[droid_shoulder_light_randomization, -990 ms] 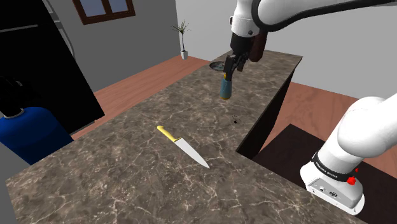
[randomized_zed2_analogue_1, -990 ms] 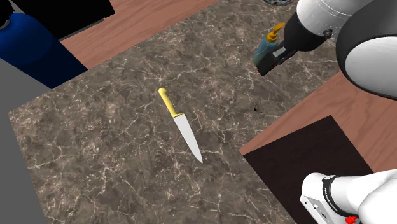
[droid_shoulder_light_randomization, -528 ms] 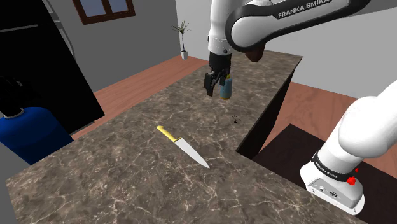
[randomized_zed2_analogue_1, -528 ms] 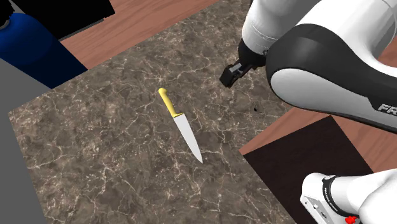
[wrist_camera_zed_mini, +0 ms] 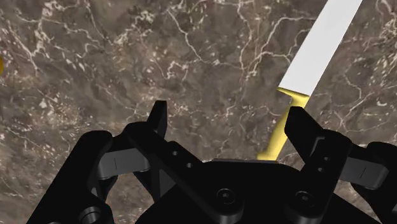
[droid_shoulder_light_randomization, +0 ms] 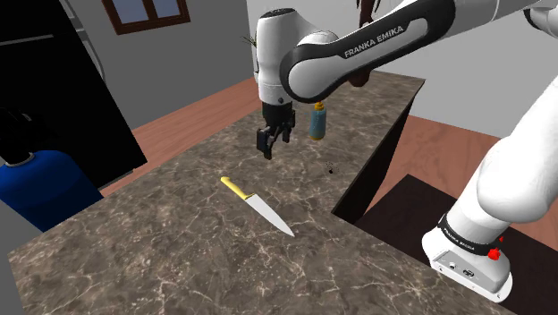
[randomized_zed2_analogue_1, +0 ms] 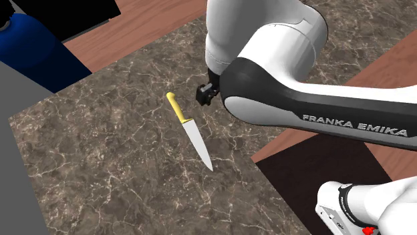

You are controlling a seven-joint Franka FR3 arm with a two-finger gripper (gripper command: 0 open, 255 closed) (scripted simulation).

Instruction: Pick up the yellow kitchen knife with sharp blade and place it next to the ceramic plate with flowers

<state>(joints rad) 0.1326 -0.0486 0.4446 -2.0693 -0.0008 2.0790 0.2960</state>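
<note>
Shoulder view: my claw (droid_shoulder_light_randomization: 266, 148) hangs pointing down over the dark stone counter (droid_shoulder_light_randomization: 170, 246); the knife (droid_shoulder_light_randomization: 257, 207) lies flat on that counter, off toward this view's lower left of the claw; its yellow handle (droid_shoulder_light_randomization: 232, 186) is the end nearer me, and the blade (droid_shoulder_light_randomization: 271, 217) runs away toward the lower right; claw and knife are apart, nothing touching; a blue-and-yellow bottle (droid_shoulder_light_randomization: 317, 122) stands on the counter behind my wrist.

Second exterior view: the claw (randomized_zed2_analogue_1: 206, 94) shows as a small black shape under my forearm, near the handle (randomized_zed2_analogue_1: 175, 107) and on its right in this view; the knife (randomized_zed2_analogue_1: 190, 129) slants from handle at upper left to tip at lower right across the counter (randomized_zed2_analogue_1: 113, 167); I judge the handle, the closest part, to be where I should aim.

Wrist view: my two fingers (wrist_camera_zed_mini: 158, 118) stand wide apart with counter and the end of the knife's handle showing between them, so the claw (wrist_camera_zed_mini: 230, 124) is released and holds nothing; the knife (wrist_camera_zed_mini: 315, 57) lies partly inside that gap, its handle (wrist_camera_zed_mini: 278, 139) passing beside and partly behind one finger, its blade (wrist_camera_zed_mini: 331, 32) stretching away ahead; the long axis crosses the line between my fingers at a steep angle, so I judge little wrist turning is called for — a sideways shift toward that finger to centre the handle in the gap, then a descent onto it.
</note>
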